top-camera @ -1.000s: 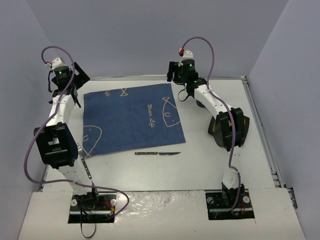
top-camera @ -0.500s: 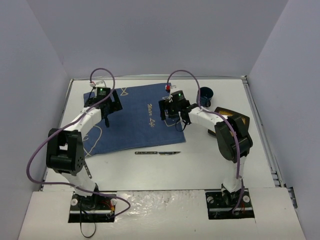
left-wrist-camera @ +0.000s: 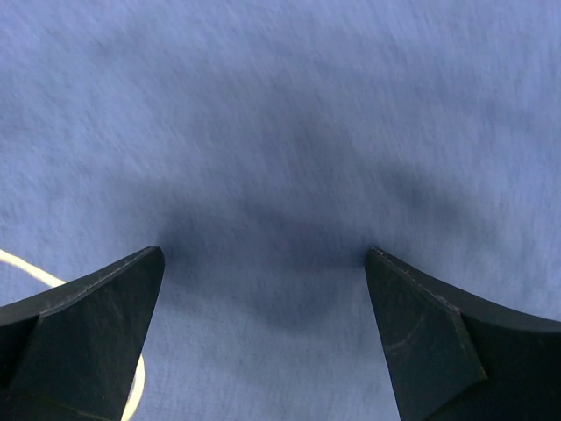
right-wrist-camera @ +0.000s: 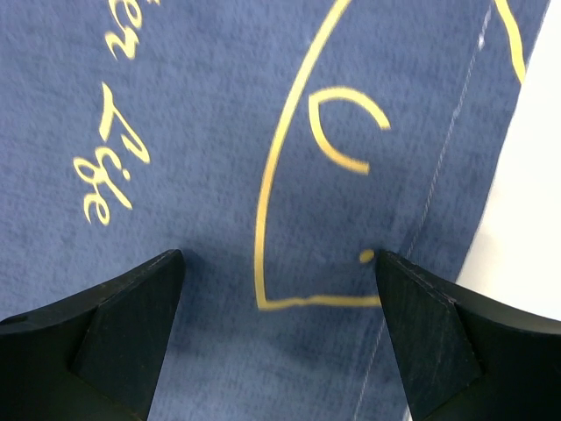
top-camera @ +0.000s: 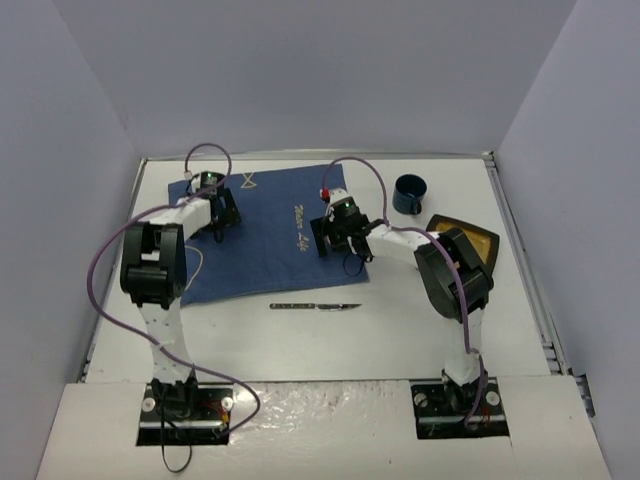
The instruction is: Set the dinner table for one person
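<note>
A dark blue cloth (top-camera: 265,245) with pale fish drawings lies spread on the far left part of the white dinner table (top-camera: 400,335). My left gripper (top-camera: 216,218) is low over the cloth's far left part. In the left wrist view it (left-wrist-camera: 265,253) is open and empty, with only cloth (left-wrist-camera: 280,105) under it. My right gripper (top-camera: 338,238) is low over the cloth's right edge. In the right wrist view it (right-wrist-camera: 279,256) is open and empty over a fish drawing on the cloth (right-wrist-camera: 193,70), with bare table (right-wrist-camera: 536,219) at the right.
A knife (top-camera: 315,306) lies on the table just in front of the cloth. A dark blue cup (top-camera: 408,194) stands at the far right. A dark plate with a yellow inside (top-camera: 478,240) lies right of it, partly hidden by the right arm.
Both arms have swung in from the far side of the table and come down low over the cloth. The cloth, knife and cup have not moved.
</note>
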{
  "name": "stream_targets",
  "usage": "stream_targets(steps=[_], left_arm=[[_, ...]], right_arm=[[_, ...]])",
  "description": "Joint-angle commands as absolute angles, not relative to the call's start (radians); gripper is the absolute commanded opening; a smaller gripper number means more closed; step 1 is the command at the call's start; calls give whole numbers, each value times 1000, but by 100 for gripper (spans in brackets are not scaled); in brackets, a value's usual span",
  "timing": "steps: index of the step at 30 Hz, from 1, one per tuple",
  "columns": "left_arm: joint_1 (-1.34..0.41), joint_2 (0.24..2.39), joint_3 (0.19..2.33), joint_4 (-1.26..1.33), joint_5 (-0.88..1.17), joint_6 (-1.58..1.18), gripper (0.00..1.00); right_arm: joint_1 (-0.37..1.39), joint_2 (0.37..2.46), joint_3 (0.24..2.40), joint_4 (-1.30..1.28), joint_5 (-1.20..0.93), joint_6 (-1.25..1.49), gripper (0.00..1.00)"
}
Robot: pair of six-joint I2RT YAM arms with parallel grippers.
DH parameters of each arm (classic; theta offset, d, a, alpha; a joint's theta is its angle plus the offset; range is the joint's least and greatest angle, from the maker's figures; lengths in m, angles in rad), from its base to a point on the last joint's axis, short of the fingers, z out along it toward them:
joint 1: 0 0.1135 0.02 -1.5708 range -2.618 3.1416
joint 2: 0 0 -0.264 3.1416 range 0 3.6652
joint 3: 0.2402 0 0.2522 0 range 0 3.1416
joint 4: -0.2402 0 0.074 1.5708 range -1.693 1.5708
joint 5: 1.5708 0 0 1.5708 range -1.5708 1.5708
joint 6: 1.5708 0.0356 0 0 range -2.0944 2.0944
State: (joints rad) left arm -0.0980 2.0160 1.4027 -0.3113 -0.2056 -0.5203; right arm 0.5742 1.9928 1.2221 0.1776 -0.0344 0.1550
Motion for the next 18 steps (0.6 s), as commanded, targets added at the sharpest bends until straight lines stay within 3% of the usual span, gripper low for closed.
stream_targets(steps=[1, 18], left_arm=[[-17, 2095, 1513, -350, -151, -535, 97], [115, 2304, 1882, -542, -108, -314, 97]], right_arm=[[584, 2054, 1284, 202, -31, 166, 87], [594, 2227, 1519, 151, -120, 241, 86]])
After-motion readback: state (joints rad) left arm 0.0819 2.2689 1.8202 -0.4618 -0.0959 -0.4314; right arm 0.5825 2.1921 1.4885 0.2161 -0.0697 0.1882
